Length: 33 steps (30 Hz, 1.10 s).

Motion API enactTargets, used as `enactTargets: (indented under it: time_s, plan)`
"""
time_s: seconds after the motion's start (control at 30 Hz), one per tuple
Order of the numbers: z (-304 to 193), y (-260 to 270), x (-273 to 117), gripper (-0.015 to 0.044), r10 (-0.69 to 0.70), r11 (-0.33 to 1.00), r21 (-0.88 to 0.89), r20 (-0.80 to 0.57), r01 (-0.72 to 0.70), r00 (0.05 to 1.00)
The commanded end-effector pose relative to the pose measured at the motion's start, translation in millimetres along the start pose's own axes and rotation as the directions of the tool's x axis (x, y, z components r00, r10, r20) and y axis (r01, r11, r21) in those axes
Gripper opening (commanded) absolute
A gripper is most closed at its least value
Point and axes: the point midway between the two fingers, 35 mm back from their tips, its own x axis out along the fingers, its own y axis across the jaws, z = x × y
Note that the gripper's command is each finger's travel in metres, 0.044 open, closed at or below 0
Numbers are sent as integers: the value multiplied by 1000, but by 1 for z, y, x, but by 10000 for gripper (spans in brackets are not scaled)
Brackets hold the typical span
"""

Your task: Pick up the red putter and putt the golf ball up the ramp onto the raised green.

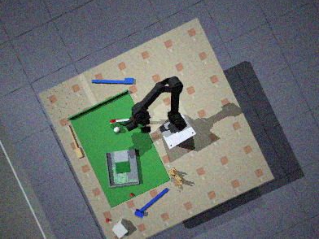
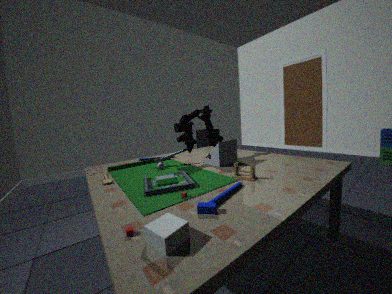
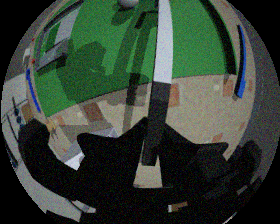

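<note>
My gripper (image 1: pixel 135 123) (image 2: pixel 188 148) (image 3: pixel 151 120) is shut on the dark grip of the red putter (image 1: pixel 122 120) (image 2: pixel 175 154) (image 3: pixel 163 50). The white shaft reaches out over the green mat (image 1: pixel 91 146) (image 2: pixel 131 180) (image 3: pixel 100 75). Its red head shows at the shaft's far end in the top view, but is out of frame in the wrist view. The white golf ball (image 1: pixel 116 129) (image 2: pixel 160 165) (image 3: pixel 128 2) is on the mat close to the head. The grey-walled ramp structure (image 1: pixel 139 172) (image 2: pixel 150 191) holds a raised green patch (image 1: pixel 122 167) (image 2: pixel 168 182).
Blue putters lie off the mat at the far side (image 1: pixel 110 81) (image 3: pixel 242 60) and near side (image 1: pixel 155 201) (image 2: pixel 222 197). A tan putter (image 1: pixel 75 142) lies beside the mat. A dark rail (image 1: pixel 99 105) edges it. A pale cube (image 1: pixel 120 228) (image 2: pixel 167 235) and wooden object (image 1: pixel 176 176) (image 2: pixel 245 171) stand nearby.
</note>
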Motion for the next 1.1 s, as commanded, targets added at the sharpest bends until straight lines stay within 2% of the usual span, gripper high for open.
enactTargets:
  time_s: [0.0, 0.83, 0.9, 1.07]
  plan:
    - [0, 0, 0, 0, 0, 1000, 0, 0, 0, 1000]
    - [-1, -28, 4, 0, -8, 1000, -3, -4, 8, 1000]
    - [1, -19, 4, 0, -3, 1000, -3, -4, 3, 1000]
    - [9, 47, 4, 0, 15, 1000, -4, -8, -15, 1000]
